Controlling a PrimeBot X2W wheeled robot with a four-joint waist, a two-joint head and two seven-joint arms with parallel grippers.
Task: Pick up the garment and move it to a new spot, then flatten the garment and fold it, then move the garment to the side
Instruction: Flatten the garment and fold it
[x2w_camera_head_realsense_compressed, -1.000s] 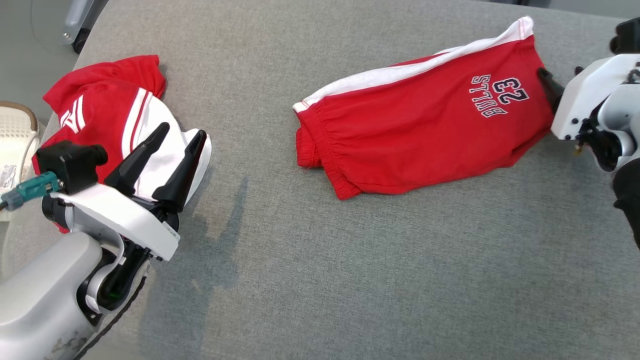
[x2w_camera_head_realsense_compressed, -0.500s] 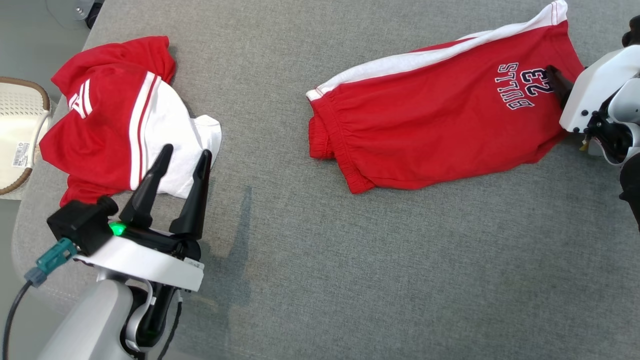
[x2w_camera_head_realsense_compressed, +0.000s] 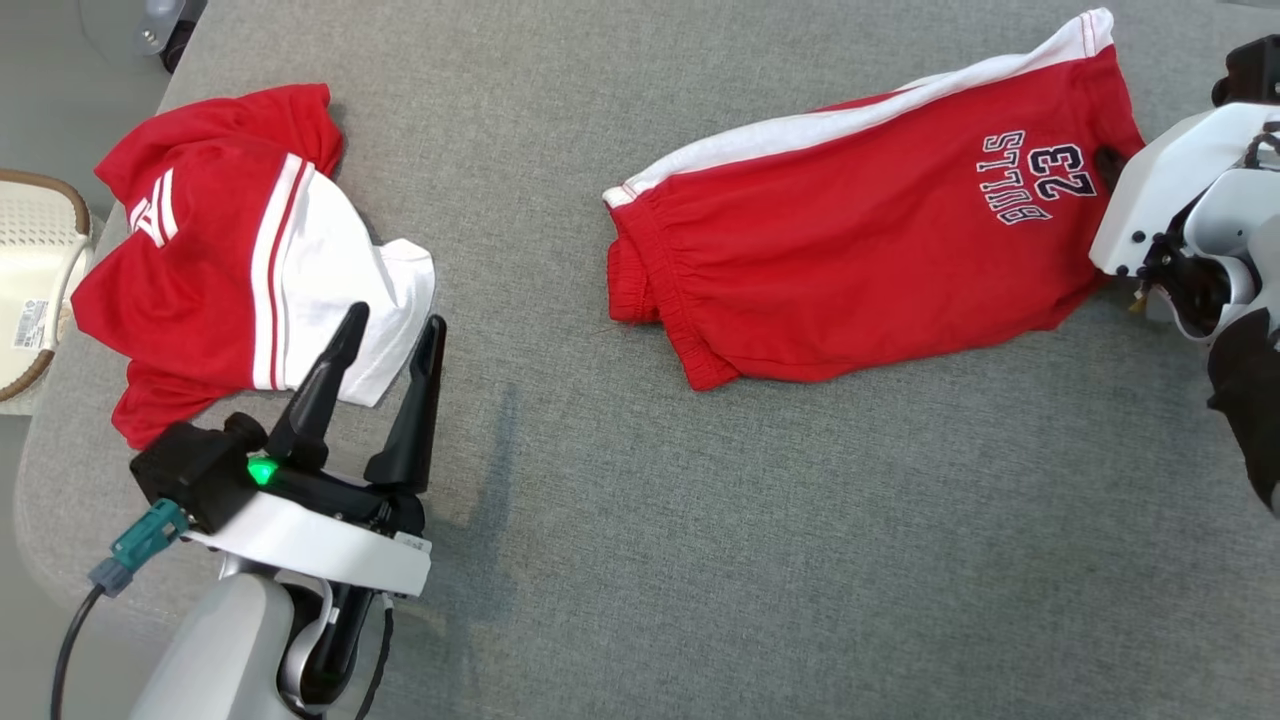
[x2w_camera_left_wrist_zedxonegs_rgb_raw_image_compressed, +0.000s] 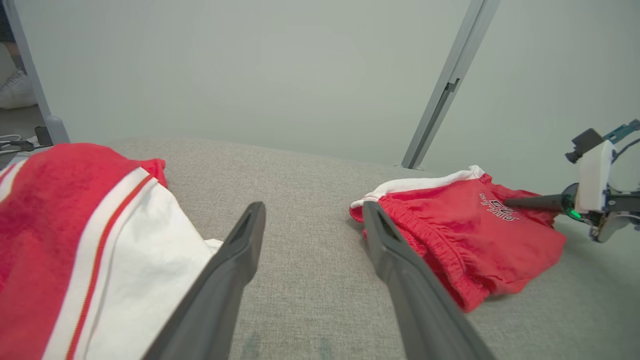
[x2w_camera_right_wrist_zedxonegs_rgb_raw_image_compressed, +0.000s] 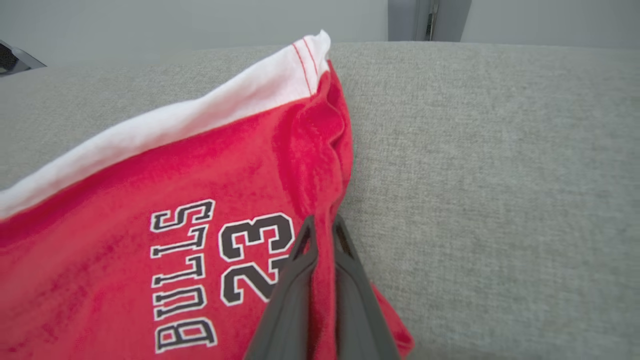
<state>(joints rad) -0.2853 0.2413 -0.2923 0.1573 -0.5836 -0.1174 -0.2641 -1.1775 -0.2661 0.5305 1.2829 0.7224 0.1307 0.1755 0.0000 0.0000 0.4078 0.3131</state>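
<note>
The garment (x2w_camera_head_realsense_compressed: 850, 270) is a pair of red shorts with a white side stripe and "BULLS 23" print, lying folded flat on the grey surface at the right. My right gripper (x2w_camera_head_realsense_compressed: 1105, 160) is at its right edge beside the print. In the right wrist view the right gripper (x2w_camera_right_wrist_zedxonegs_rgb_raw_image_compressed: 322, 225) is shut on a fold of the garment (x2w_camera_right_wrist_zedxonegs_rgb_raw_image_compressed: 150, 200) at the leg hem. My left gripper (x2w_camera_head_realsense_compressed: 395, 320) stands open at the lower left, holding nothing. The left wrist view has the left gripper (x2w_camera_left_wrist_zedxonegs_rgb_raw_image_compressed: 312, 207) above bare fabric, with the garment (x2w_camera_left_wrist_zedxonegs_rgb_raw_image_compressed: 465, 235) beyond its right finger.
A second red and white garment (x2w_camera_head_realsense_compressed: 230, 250) lies crumpled at the left, just past my left fingertips. The grey cushioned surface (x2w_camera_head_realsense_compressed: 700, 550) rounds off at the left, where a white basket (x2w_camera_head_realsense_compressed: 30, 270) sits. A metal post (x2w_camera_left_wrist_zedxonegs_rgb_raw_image_compressed: 445, 95) rises behind.
My right gripper has closed on the shorts' hem beside the print. The head camera shifted, so the whole picture moved. The left gripper stays open.
</note>
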